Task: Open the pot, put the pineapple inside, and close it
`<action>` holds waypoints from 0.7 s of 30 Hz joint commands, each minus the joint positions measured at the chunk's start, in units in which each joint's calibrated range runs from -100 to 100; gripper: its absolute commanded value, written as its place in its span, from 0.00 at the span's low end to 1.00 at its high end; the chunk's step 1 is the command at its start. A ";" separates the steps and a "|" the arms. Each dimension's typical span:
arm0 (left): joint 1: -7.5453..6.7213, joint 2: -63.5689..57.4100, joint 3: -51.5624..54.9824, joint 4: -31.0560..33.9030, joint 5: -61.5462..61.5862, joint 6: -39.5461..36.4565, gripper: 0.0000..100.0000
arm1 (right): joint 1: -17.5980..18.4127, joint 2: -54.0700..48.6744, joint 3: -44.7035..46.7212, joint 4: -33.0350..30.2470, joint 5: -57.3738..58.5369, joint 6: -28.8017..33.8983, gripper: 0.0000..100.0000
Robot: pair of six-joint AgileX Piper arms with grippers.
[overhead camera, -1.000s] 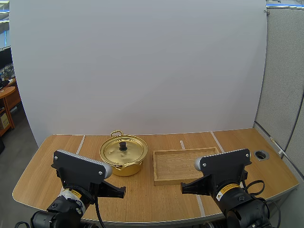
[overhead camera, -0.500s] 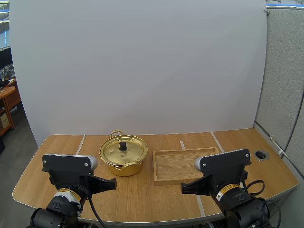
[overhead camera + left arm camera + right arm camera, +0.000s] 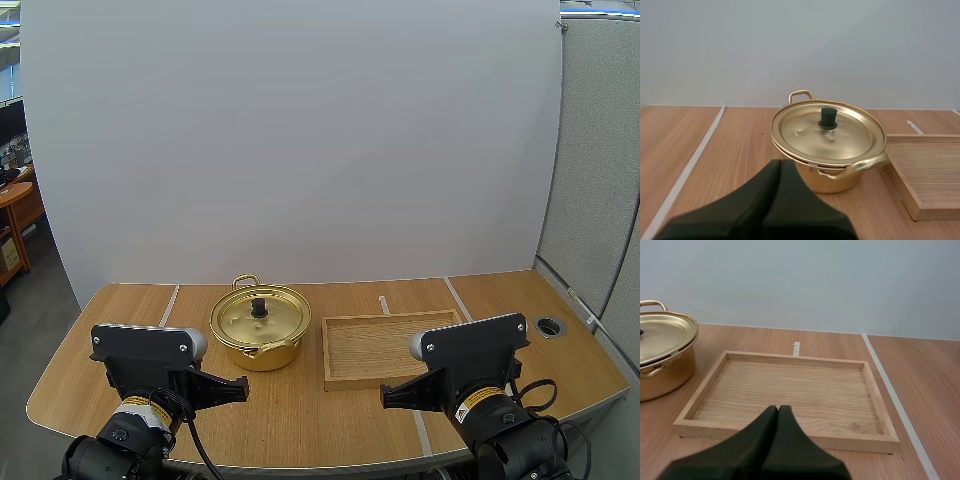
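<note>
A golden pot [image 3: 259, 328] stands on the table left of centre, its lid [image 3: 828, 131] on and topped by a black knob [image 3: 828, 118]. To the right of the pot lies a shallow wooden tray [image 3: 385, 350] with nothing in it. My left gripper [image 3: 244, 384] hangs shut near the front edge, short of the pot. In the left wrist view, the left gripper [image 3: 781, 163] is one dark wedge pointing at the pot [image 3: 830, 175]. My right gripper [image 3: 384, 395] is shut too, just in front of the tray [image 3: 790, 390], where the right gripper [image 3: 777, 409] points over the near rim.
White tape lines [image 3: 168, 303] run across the wooden table [image 3: 310, 425]. A round cable hole [image 3: 550, 325] sits at the far right. A grey partition stands to the right of the table. Bare wood lies between the grippers and in front of the pot.
My left arm has moved to the left from a second ago, then edged slightly right. The right arm, pot and tray have not moved.
</note>
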 commanded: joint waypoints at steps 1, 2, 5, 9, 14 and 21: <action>-0.15 -0.28 0.10 0.48 -0.42 -0.58 0.00 | -0.23 -0.27 0.21 0.08 -0.14 -0.19 0.00; -0.15 -0.28 0.10 0.48 -0.42 -0.58 0.00 | -0.23 -0.27 0.21 0.08 -0.14 -0.19 0.00; -0.15 -0.28 0.10 0.48 -0.42 -0.58 0.00 | -0.23 -0.27 0.21 0.08 -0.14 -0.19 0.00; -0.15 -0.28 0.10 0.48 -0.42 -0.58 0.00 | -0.23 -0.27 0.21 0.08 -0.14 -0.19 0.00; 0.94 -0.28 0.10 0.48 -0.43 -0.58 0.00 | -0.23 -0.27 0.21 0.08 -0.14 -0.19 0.00; 1.63 -0.28 0.10 0.48 -0.43 -0.58 0.00 | -0.23 -0.27 0.21 0.08 -0.14 -0.19 0.00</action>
